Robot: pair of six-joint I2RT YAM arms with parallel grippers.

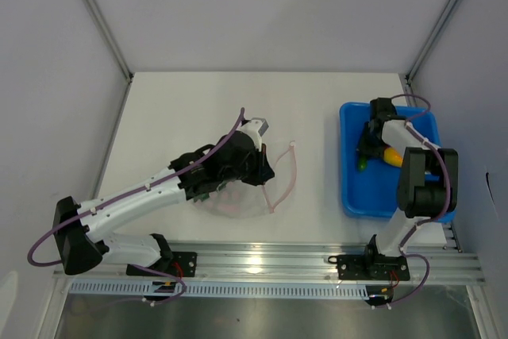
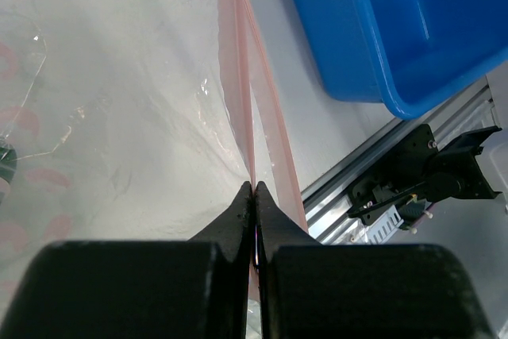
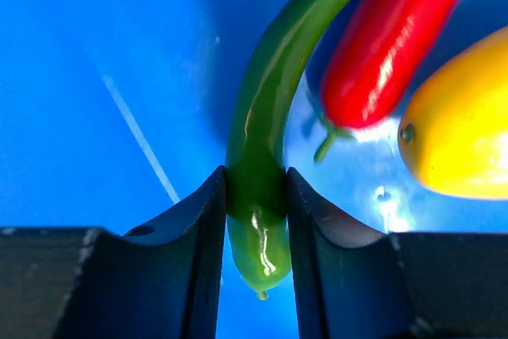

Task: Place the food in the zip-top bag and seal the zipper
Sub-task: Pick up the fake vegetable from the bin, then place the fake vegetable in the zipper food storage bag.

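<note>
The clear zip-top bag [image 1: 248, 200] lies on the table, its mouth facing right. My left gripper [image 2: 254, 188] is shut on the pink zipper [image 2: 238, 77] at the middle of one lip of the mouth. The strip's two halves spread apart beyond the fingertips. My right gripper [image 3: 255, 196] is down in the blue bin [image 1: 373, 196], and both its fingers press the sides of a green pepper [image 3: 266, 117]. A red chili [image 3: 397, 29] and a yellow-orange piece [image 3: 464, 125] of the food lie just right of it. Something dark shows through the bag [image 2: 119, 117] at the left edge.
The blue bin [image 2: 381, 29] stands close to the right of the bag mouth. The aluminium rail [image 1: 262, 263] with both arm bases runs along the near table edge. Frame posts and walls stand at the back and sides.
</note>
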